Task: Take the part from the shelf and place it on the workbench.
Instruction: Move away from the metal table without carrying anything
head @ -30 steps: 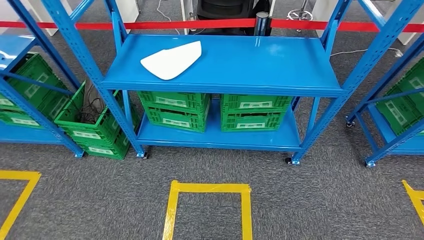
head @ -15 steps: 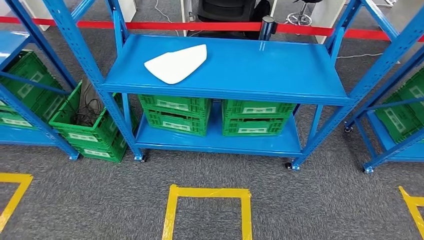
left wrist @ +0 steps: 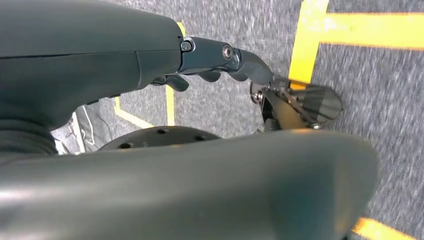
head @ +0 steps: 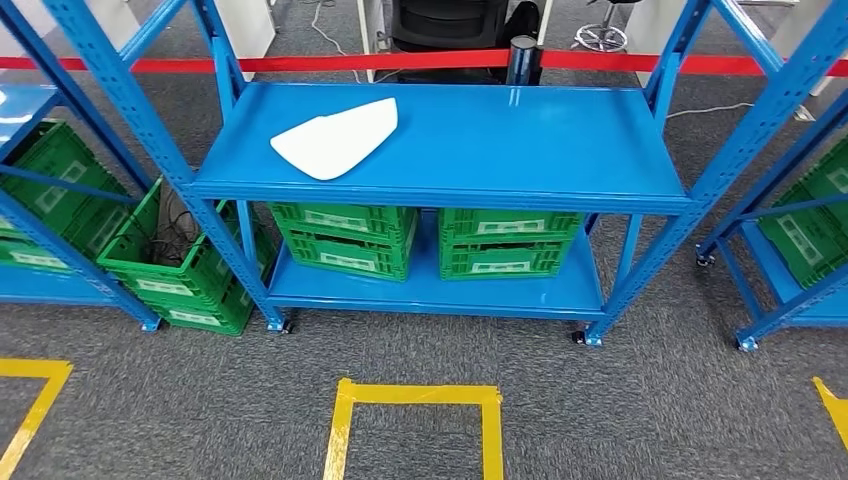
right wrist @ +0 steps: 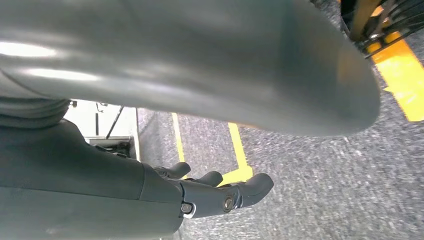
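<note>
My left hand (left wrist: 210, 60) and right hand (right wrist: 220, 192) hang at my sides over carpet, fingers loosely apart, holding nothing; the white part (head: 335, 138) lies well ahead on the blue shelf (head: 520, 150), likely because I am not within reach.

part (head: 335, 138) on shelf (head: 520, 150) top (left side), crates (head: 430, 238) below

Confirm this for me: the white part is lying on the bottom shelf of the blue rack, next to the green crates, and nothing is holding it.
Not quite. The white part lies on the upper shelf of the blue rack, toward its left end; the green crates sit on the shelf below it. The head view shows this. The rest is right: nothing is holding it.
</note>
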You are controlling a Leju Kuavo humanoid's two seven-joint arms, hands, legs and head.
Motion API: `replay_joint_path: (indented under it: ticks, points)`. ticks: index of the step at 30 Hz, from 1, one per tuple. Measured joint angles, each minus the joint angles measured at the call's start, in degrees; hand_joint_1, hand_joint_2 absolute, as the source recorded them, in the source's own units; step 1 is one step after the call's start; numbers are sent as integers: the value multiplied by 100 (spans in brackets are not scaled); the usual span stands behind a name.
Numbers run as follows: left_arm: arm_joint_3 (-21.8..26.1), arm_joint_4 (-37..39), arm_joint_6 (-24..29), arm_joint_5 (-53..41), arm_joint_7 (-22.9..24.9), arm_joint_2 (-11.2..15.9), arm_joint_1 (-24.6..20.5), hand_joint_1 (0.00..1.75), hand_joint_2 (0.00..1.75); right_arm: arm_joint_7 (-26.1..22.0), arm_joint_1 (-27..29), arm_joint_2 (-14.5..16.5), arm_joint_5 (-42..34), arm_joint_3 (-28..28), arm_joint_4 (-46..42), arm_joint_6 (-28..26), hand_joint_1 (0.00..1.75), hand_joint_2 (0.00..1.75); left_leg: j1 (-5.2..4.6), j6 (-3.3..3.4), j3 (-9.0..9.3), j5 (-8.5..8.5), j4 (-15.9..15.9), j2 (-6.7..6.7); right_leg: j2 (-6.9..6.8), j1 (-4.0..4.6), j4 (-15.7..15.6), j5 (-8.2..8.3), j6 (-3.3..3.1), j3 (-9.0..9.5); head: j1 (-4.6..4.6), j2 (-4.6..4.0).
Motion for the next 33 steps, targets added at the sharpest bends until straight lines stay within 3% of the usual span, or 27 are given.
replay_joint_path:
  ticks: [2, 3, 5, 7, 12, 14, 16, 17, 18, 20, 22, 26, 28, 31, 32, 33]
  points:
    - [0, 0, -4, 4, 0, -2, 9, 0, 0, 4, 0, 1, 14, 7, 0, 9, 0, 0, 0, 3, -240, 49, 273, 0, 8, 10, 4, -41, -9, 41, -32, 0]
    - [0, 1, 0, 4, 3, -2, 12, 0, 0, 10, 2, 1, 24, 12, 0, 16, 0, 0, -1, 12, -222, 206, 141, 0, 14, 13, 7, -66, -4, 74, -51, 0]
    - [0, 1, 17, -1, 21, 2, 15, 0, 0, 36, 9, 2, 43, 31, 0, 30, 0, 0, -7, 51, 49, 653, -560, 1, 22, 14, 16, -136, 25, 139, -98, 0]
    - [0, 1, 33, -19, 55, 7, 8, 0, 0, 60, 12, 4, 54, 54, 0, 33, 0, 0, -27, 92, 339, 867, -1142, 1, 21, 28, 33, -220, 90, 152, -136, 0]
    - [0, -1, 39, -66, 89, -2, 7, 0, 0, 78, -19, 3, 70, 101, -1, 36, 0, 0, -17, 199, 516, 849, -1332, 1, 15, 19, 163, -361, 255, 133, -114, 0]
    - [1, 0, 39, -75, 80, -1, 4, 0, 0, 78, -22, 4, 81, 104, -2, 39, 0, 0, -3, 239, 565, 831, -1365, 7, 9, -2, 761, -635, 314, -180, -47, 0]
    - [2, 0, 39, -78, 77, 1, 3, 0, 0, 76, -15, 1, 88, 105, -2, 40, 0, 0, -9, 261, 600, 789, -1367, 5, 7, -21, 1513, -874, 345, -650, 13, 0]
    - [2, 0, 39, -76, 77, 1, 7, 0, 0, 76, -9, 1, 90, 105, -2, 45, 0, 0, -9, 262, 629, 762, -1367, 2, 7, -25, 1686, -843, 353, -800, 36, 0]
    - [2, 0, 40, -75, 77, 1, 11, 0, 0, 76, -4, 1, 91, 106, -2, 50, 0, 0, -9, 259, 670, 731, -1367, -3, 7, -28, 1631, -688, 354, -842, 59, 0]
    - [1, 0, 41, -74, 77, 0, 17, 0, 0, 75, 8, -1, 92, 107, -1, 58, 0, 0, -7, 236, 757, 659, -1368, -14, 4, -32, 938, -163, 329, -640, 113, 0]
    - [2, 0, 40, -74, 76, -1, 10, 0, 0, 73, 8, -1, 92, 107, 1, 60, 0, 0, -23, 184, 784, 581, -1370, -19, 0, -9, 294, 125, 274, -366, 150, 0]
    - [2, 0, 54, -75, 67, 2, -5, 0, 0, 67, -2, 0, 92, 108, 0, 62, 0, 0, -13, 67, 848, 499, -1402, -11, 13, 27, 103, 105, 141, -190, 132, 0]
    - [1, 0, 66, -81, 54, 5, -10, 0, 0, 67, 2, 1, 91, 109, -1, 66, 0, 0, -12, 28, 757, 337, -1129, -4, 8, 2, 22, 108, 72, -101, 92, 0]
    - [0, 0, 69, -85, 34, 5, -3, 0, 0, 68, 5, 2, 90, 110, -2, 80, 0, 0, -8, 6, 123, -73, -43, -1, -3, -4, -3, 55, 12, -29, 4, 0]
    - [0, 0, 70, -86, 32, 6, 2, 0, 0, 72, 4, 2, 90, 111, -2, 85, 0, 0, -7, 6, -57, -82, 189, -1, 2, -1, -2, 28, 6, -3, -13, 0]
    - [0, 1, 72, -86, 33, 8, 6, 0, 0, 76, 5, 3, 90, 113, -2, 91, 0, 0, -7, 11, -140, 24, 217, 0, 9, 1, -1, -4, 8, 34, -31, 0]
